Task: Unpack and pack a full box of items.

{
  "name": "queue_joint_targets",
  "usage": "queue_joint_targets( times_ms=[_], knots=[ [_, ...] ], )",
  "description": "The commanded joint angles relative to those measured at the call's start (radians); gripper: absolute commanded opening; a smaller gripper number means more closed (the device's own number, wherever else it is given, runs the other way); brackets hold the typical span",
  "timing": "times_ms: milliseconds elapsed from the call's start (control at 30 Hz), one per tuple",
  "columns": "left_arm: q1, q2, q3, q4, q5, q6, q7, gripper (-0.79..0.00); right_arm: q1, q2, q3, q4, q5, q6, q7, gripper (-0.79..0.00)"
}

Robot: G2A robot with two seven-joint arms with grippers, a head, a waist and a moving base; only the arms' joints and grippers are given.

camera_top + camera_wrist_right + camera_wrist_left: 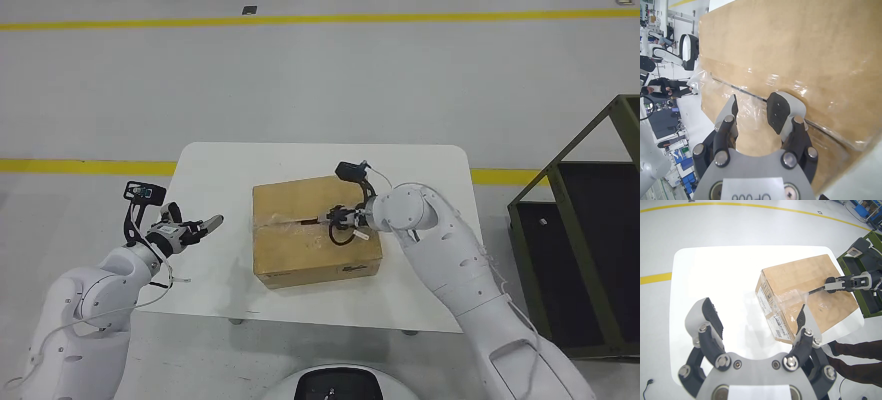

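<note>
One cardboard box (315, 232) (800, 275) (781, 47), flaps closed, sits on the white table (420, 170) (715, 266), roughly mid-table and a little toward the robot's right. Clear tape (789, 298) (745, 108) runs along the centre seam of the top and down over the end face on the robot's left. The tape is wrinkled, most of all near that edge. The seam shows as a dark line under the tape. Printed labels are on that same end face.

Right gripper (325, 220) (829, 285) (754, 100): over the top of the box, at the taped seam, about mid-length. Fingers spread, nothing between them. Cannot tell whether the tips touch the tape.

Left gripper (207, 225) (754, 306): above bare table on the left side of the box, near it but apart. Fingers spread wide, holding nothing, pointing toward the taped end face.

Green metal rack (580, 200) stands on the floor off the table's right side. Yellow lines (300, 18) are marked on the floor.
</note>
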Motion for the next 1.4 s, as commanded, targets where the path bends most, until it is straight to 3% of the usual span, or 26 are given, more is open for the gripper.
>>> queue_joint_targets(
  times_ms=[0, 400, 800, 900, 1133, 1367],
  knots=[
    [0.000, 0.000, 0.000, 0.000, 0.000, 0.000, 0.000, 0.000, 0.003, -0.005, -0.012, 0.013, 0.017, -0.009, -0.004, -0.283],
    [0.000, 0.000, 0.000, 0.000, 0.000, 0.000, 0.000, 0.000, 0.029, -0.028, -0.066, 0.077, 0.086, -0.036, -0.025, -0.409],
    [0.000, 0.000, 0.000, 0.000, 0.000, 0.000, 0.000, 0.000, 0.084, -0.067, -0.164, 0.148, 0.084, -0.039, -0.035, -0.594],
    [0.000, 0.000, 0.000, 0.000, 0.000, 0.000, 0.000, 0.000, 0.099, -0.075, -0.180, 0.167, 0.081, -0.037, -0.037, -0.782],
    [0.000, 0.000, 0.000, 0.000, 0.000, 0.000, 0.000, 0.000, 0.121, -0.089, -0.186, 0.187, 0.114, -0.045, -0.050, -0.785],
    [0.000, 0.000, 0.000, 0.000, 0.000, 0.000, 0.000, 0.000, 0.116, -0.072, -0.117, 0.132, 0.174, -0.059, -0.054, -0.785]
  ],
)
